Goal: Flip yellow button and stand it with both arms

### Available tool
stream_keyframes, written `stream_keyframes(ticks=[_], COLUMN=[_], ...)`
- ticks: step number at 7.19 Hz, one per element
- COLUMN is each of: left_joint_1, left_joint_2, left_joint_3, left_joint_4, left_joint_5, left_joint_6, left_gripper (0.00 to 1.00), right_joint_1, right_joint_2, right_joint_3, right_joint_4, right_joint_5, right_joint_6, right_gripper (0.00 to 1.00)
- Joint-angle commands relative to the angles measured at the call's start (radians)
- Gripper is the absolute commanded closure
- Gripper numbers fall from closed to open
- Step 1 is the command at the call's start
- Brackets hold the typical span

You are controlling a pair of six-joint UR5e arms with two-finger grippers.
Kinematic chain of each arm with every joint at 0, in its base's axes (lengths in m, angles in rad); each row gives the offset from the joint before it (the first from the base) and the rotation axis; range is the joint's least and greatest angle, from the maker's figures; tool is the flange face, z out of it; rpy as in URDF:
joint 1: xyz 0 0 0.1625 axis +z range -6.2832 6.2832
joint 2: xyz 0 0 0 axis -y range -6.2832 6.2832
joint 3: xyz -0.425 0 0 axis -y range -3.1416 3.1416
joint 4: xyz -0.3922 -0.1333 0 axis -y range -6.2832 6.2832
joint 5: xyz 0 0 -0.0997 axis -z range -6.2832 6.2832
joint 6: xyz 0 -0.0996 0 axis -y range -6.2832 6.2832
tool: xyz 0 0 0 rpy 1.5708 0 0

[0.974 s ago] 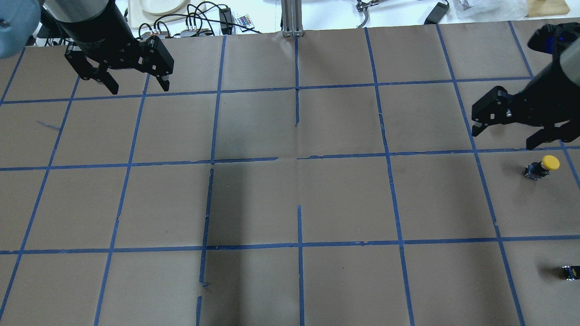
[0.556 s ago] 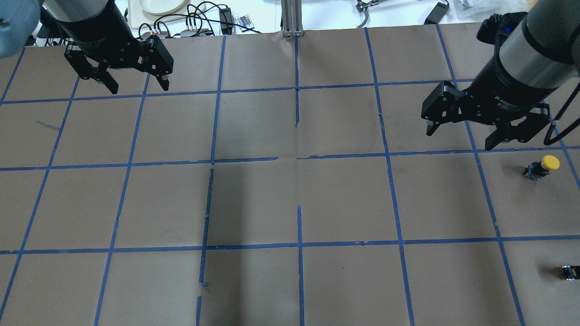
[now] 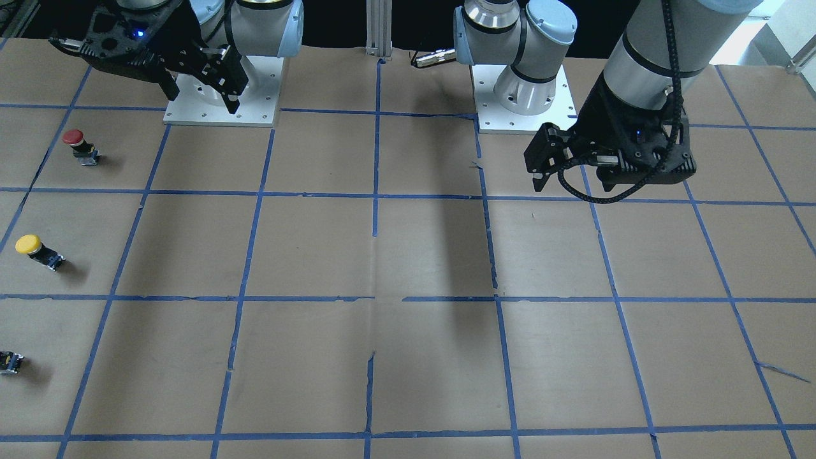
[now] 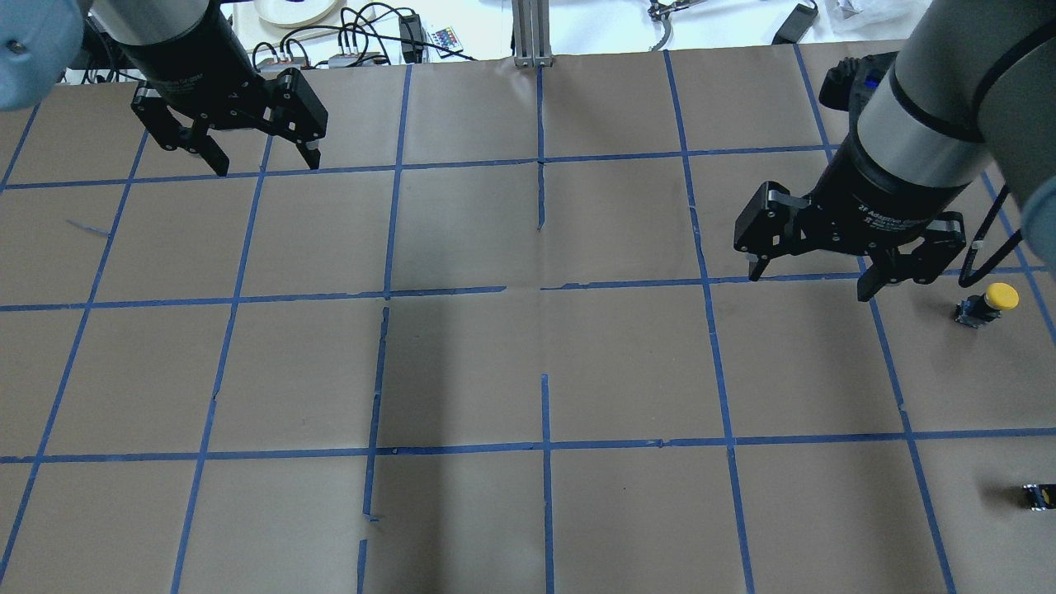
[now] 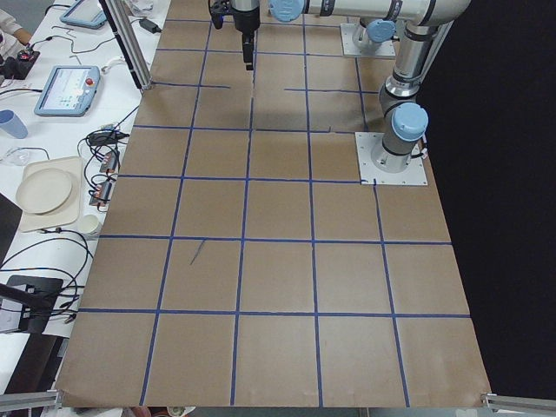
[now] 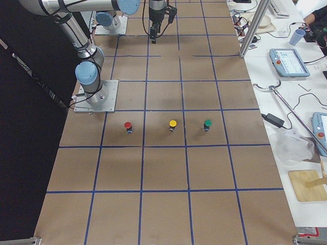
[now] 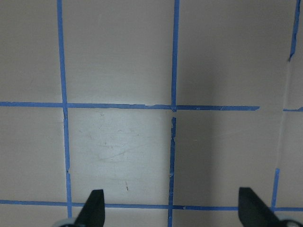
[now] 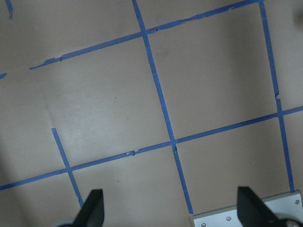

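Observation:
The yellow button sits at the table's right edge, yellow cap above its dark block; it also shows in the front-facing view and the exterior right view. My right gripper is open and empty, in the air to the left of the button and apart from it. My left gripper is open and empty over the far left of the table. Both wrist views show only bare table between spread fingertips: left gripper, right gripper.
A red-capped button stands near the right arm's base plate. A tiny dark block lies at the near right edge. A green-capped button shows in the exterior right view. Cables and plates lie beyond the far edge.
My right gripper has swung from the table's right edge leftward and slightly down in the overhead view. My left gripper has shifted a little right. The yellow button has not moved.

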Motion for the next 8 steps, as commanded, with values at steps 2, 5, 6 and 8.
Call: stream_keyframes(ticks=[2,5,6,8], left_joint_1=[-0.004,-0.005,-0.005,-0.005], left_joint_2=[0.009,-0.002,-0.002,-0.002], left_joint_3=[0.0,0.006,0.006,0.006], left_joint_4=[0.0,0.005,0.005,0.006], left_joint_5=[0.032,0.031,0.031,0.031], left_joint_6=[0.013,0.013,0.013,0.013], left_gripper=[0.0,0.0,0.0,0.0], right_joint_1=[-0.012,-0.012,-0.012,-0.012], right_joint_2=[0.015,0.104,0.11,0.113], right_joint_3=[-0.004,-0.082,-0.096,-0.095], right_joint_4=[-0.004,-0.009,-0.009,-0.009], right_joint_5=[0.004,0.001,-0.005,-0.006], right_joint_6=[0.015,0.026,0.038,0.038], right_gripper=[0.0,0.0,0.0,0.0])
